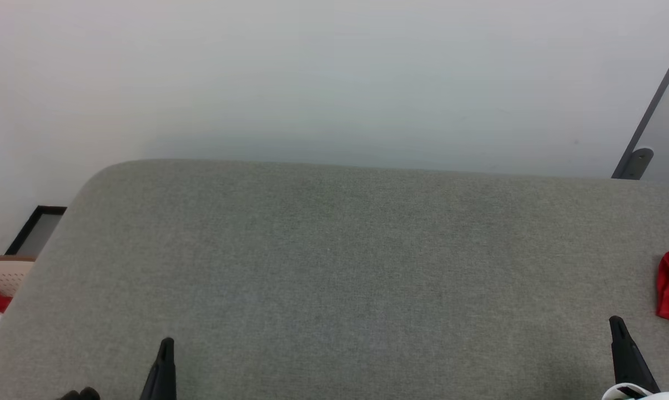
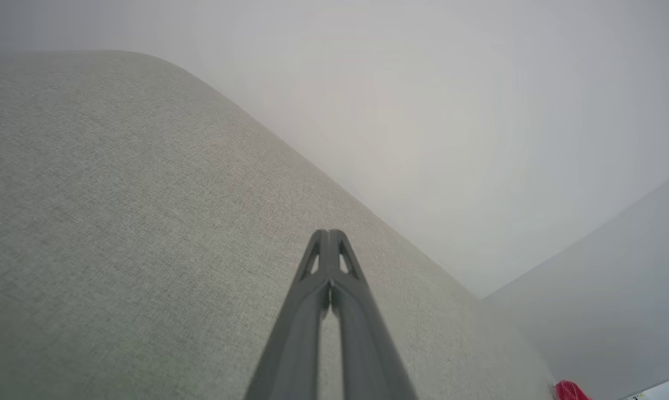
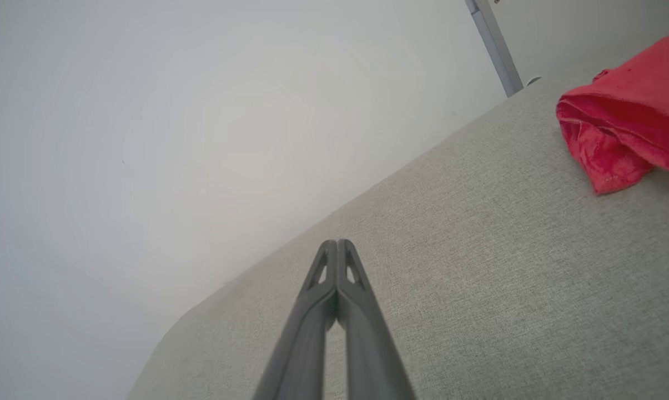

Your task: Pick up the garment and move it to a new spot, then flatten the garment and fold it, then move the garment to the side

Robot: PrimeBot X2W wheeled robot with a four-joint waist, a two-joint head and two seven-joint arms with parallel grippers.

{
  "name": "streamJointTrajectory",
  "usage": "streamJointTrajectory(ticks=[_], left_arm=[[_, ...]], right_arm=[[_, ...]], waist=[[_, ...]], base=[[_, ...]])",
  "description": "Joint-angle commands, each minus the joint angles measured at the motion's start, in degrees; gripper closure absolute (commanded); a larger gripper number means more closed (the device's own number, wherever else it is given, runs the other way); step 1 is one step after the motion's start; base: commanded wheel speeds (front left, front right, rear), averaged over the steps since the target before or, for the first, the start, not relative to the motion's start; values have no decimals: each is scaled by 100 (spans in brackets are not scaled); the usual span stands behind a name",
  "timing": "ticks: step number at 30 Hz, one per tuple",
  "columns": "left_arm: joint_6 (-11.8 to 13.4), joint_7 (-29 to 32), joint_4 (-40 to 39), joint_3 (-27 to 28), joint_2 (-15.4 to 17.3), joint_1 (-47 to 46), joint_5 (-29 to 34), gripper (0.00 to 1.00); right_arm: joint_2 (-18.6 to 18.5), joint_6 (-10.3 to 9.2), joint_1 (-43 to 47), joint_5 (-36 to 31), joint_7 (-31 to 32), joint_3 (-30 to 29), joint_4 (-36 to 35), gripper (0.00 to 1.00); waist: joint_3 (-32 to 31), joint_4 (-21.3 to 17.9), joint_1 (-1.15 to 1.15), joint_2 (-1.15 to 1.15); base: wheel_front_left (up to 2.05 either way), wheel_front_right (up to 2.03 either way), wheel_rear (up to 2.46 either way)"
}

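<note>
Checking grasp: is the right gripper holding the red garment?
No, the right gripper is shut and empty; the red garment lies apart from it.

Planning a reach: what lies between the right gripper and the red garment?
Nothing: just bare grey table between the right gripper and red garment, seen in the right wrist view.

Grey fabric surface [image 1: 334, 266], rounded corner, before you; plain pale wall [image 1: 312, 83] behind; slanted grey post [image 1: 647, 125] far right.
</note>
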Motion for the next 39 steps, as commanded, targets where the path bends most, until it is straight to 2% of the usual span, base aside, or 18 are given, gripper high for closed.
streamJointTrajectory(ticks=[1,39], left_arm=[[-5,34,-45,24,19,-149,-157,100],[-11,709,320,131,-85,-800,-2570,100]], right_arm=[[-12,-1,-154,147,31,-5,-35,100],[69,-4,-738,2512,477,57,494,100]], waist=[[5,-6,0,0],[170,-228,0,0]], base=[[0,0,0],[0,0,0]])
